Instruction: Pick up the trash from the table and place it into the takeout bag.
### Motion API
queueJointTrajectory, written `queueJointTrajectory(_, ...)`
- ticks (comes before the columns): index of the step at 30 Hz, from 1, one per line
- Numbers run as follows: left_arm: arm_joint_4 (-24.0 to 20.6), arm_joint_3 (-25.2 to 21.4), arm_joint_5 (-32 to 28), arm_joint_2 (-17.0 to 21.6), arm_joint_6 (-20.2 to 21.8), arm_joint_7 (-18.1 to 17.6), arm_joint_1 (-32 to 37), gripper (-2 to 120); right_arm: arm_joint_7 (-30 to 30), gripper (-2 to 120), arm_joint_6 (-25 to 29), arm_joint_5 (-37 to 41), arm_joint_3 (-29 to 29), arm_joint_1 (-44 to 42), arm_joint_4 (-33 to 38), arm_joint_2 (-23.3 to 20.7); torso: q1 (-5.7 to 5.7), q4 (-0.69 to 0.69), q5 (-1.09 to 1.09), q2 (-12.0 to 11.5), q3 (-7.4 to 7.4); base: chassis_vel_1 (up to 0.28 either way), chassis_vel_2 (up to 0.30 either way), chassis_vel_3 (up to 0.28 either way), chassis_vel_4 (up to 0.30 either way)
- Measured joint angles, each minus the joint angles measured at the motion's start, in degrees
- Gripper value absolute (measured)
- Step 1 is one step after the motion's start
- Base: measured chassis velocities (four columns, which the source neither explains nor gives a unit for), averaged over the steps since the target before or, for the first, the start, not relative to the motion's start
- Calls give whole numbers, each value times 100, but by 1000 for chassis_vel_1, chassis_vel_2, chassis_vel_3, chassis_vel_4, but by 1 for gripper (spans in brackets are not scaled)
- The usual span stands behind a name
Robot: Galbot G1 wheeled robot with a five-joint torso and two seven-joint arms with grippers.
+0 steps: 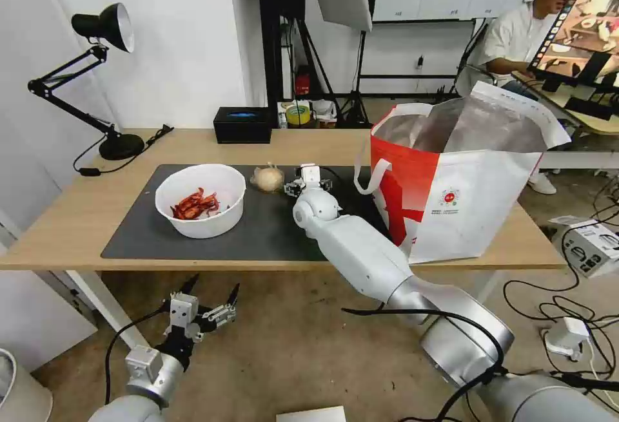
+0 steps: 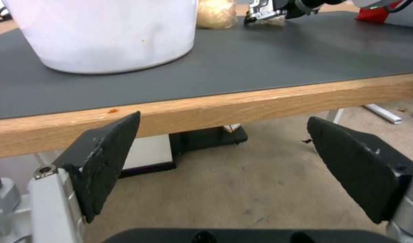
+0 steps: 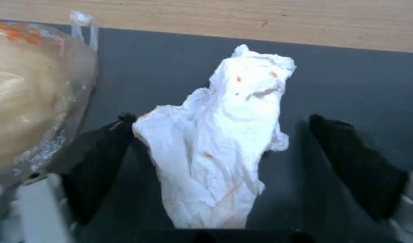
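Black rubber pads of the right gripper (image 3: 219, 158) stand spread on either side of the crumpled white tissue (image 3: 224, 135), low over the dark grey mat (image 3: 350, 84); neither pad presses the paper yet, so I judge this the moment before a pinch — the jaws straddle the wad so that closing will catch it across its middle. In the head view the same right gripper (image 1: 308, 180) reaches out over the mat, with the bagged beige lump (image 1: 267, 178) just beside it on the robot's left; that closeness matters, since the clear wrapping (image 3: 80, 67) lies near one pad and could be snagged if the jaws close off-centre. Farther left on the mat sits the white round bowl (image 1: 200, 200) with red shell scraps (image 1: 195, 204) inside, untouched; on the robot's right stands the takeout bag (image 1: 461, 177), upright on the tabletop (image 1: 193, 142) with its foil-lined mouth gaping wide — a short swing from the tissue, which is likely why it is set so near. The left gripper (image 1: 207, 303) waits below the tabletop's near edge, fingers spread and holding nothing; its wrist view looks up past its own pads (image 2: 105, 158) at the wooden edge (image 2: 242, 104) and the bowl's wall. A black box (image 1: 243, 124) and a desk lamp (image 1: 106, 74) stand at the back, apart from the work.
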Motion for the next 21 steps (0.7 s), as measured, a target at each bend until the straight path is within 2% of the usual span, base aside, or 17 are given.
queueJointTrajectory(1,0,0,0,0,0,0,0,100,0,96,0,0,0,0,0,0,0,0,0,0,0,0,0,0,0)
queueJointTrajectory(3,-4,-3,-9,6,-1,2,1,100,-2,87,8,26,7,-20,23,1,0,1,0,0,0,0,0,0,0)
queueJointTrajectory(4,-4,-3,-9,6,-1,2,1,100,-2,87,8,26,7,-20,23,1,0,1,0,0,0,0,0,0,0)
queueJointTrajectory(5,-5,-2,-10,7,-2,3,-3,100,-3,80,12,28,8,-31,36,1,-1,2,0,0,0,0,0,0,0)
queueJointTrajectory(6,-5,-2,-10,7,-2,3,-3,100,-3,80,12,28,8,-31,36,1,-1,2,0,0,0,0,0,0,0)
queueJointTrajectory(9,-6,17,-12,2,-2,5,-16,100,-5,63,29,34,10,-70,78,2,-1,3,1,0,0,0,0,0,0)
queueJointTrajectory(10,-6,17,-12,2,-2,5,-16,100,-5,63,29,34,10,-70,78,2,-1,3,1,0,0,0,0,0,0)
queueJointTrajectory(12,-6,24,-11,-5,-4,5,-17,100,-6,53,39,35,12,-96,96,2,-1,4,1,0,0,0,0,0,0)
queueJointTrajectory(13,-6,24,-11,-5,-4,5,-17,100,-6,53,39,35,12,-96,96,2,-1,4,1,0,0,0,0,0,0)
queueJointTrajectory(16,-5,23,-11,-4,-9,6,-15,100,-5,37,60,34,18,-117,104,2,-1,2,0,1,0,0,0,0,0)
queueJointTrajectory(18,-5,23,-11,-4,-9,6,-15,100,-5,37,60,34,18,-117,104,2,-1,2,0,1,0,0,0,0,0)
queueJointTrajectory(19,-5,20,-11,2,-11,7,-20,100,-2,28,98,33,20,-123,116,-1,-1,-1,0,0,0,0,0,0,0)
queueJointTrajectory(20,-5,20,-10,4,-12,7,-26,100,0,22,150,34,20,-127,124,-3,0,-2,-1,-1,1,0,0,0,0)
queueJointTrajectory(21,-5,20,-10,4,-12,7,-26,100,0,22,150,34,20,-127,124,-3,0,-2,-1,-1,1,0,0,0,0)
